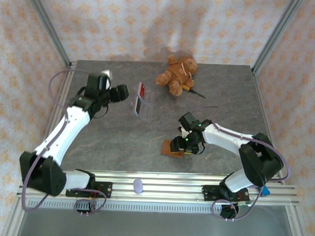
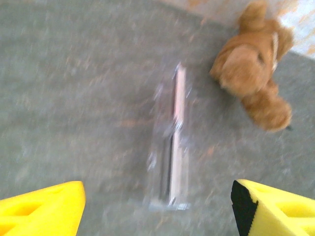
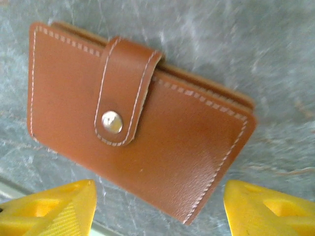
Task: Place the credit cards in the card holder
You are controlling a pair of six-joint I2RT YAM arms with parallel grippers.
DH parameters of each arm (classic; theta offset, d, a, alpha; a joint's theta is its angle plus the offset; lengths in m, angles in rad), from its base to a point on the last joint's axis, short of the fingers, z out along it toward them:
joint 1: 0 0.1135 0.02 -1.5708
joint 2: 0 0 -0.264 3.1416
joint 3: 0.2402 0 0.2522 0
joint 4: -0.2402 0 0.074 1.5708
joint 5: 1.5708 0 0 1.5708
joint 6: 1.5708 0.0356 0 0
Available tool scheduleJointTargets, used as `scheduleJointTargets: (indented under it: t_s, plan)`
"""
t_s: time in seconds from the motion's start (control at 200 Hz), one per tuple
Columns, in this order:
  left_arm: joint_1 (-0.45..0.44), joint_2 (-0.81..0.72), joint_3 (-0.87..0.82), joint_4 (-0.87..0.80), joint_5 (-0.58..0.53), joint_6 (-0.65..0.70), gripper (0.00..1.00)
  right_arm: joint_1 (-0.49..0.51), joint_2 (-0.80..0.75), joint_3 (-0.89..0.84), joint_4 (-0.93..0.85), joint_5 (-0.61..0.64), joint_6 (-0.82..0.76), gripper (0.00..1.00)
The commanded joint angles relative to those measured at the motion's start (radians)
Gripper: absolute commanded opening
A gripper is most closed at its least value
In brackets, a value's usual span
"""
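Our left arm [image 1: 69,126] rises from its base at the near left corner and leans away toward the far left, the wrist bent inward to the right. Our left gripper [image 1: 121,92] points rightward, and in the left wrist view its yellow fingertips [image 2: 42,211] stand wide apart at the lower corners. Our right arm [image 1: 226,136] folds at a raised elbow on the right side and sends its forearm leftward and down. Our right gripper [image 1: 183,146] hangs low, facing downward, and in the right wrist view its own yellow fingertips [image 3: 49,211] are likewise spread well apart.
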Motion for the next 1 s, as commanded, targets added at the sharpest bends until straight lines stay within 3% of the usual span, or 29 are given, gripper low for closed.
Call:
scheduleJointTargets:
  t_s: [0.0, 0.115, 0.23, 0.36, 0.451, 0.646, 0.786, 0.876, 0.991]
  plan:
    - [-0.004, -0.112, -0.137, 0.016, -0.047, -0.078, 0.79, 0.005, -0.044, -0.067, 0.084, -0.161, 0.071, 0.70]
    - [-0.005, -0.206, -0.232, -0.027, -0.050, -0.126, 0.79, 0.022, 0.008, -0.120, 0.269, -0.283, 0.152, 0.70]
    - [-0.006, -0.285, -0.310, -0.040, -0.032, -0.157, 0.79, 0.100, -0.005, -0.110, 0.417, -0.342, 0.234, 0.70]
    - [-0.006, -0.283, -0.338, -0.086, 0.005, -0.148, 0.79, 0.157, 0.020, -0.054, 0.501, -0.356, 0.272, 0.72]
    - [-0.006, -0.254, -0.391, -0.011, 0.065, -0.185, 0.79, 0.163, 0.058, -0.019, 0.489, -0.350, 0.262, 0.71]
    - [-0.017, -0.247, -0.454, 0.068, 0.140, -0.236, 0.78, 0.158, -0.028, 0.120, 0.000, -0.047, 0.005, 0.72]
    - [-0.028, -0.237, -0.461, 0.077, 0.199, -0.203, 0.78, 0.137, -0.003, 0.158, -0.111, 0.205, -0.009, 0.71]
    - [-0.063, -0.231, -0.479, 0.123, 0.239, -0.220, 0.76, 0.128, 0.067, 0.170, -0.087, 0.198, 0.003, 0.66]
    - [-0.185, -0.199, -0.485, 0.186, 0.181, -0.242, 0.75, 0.127, 0.107, 0.156, 0.000, 0.135, 0.022, 0.63]
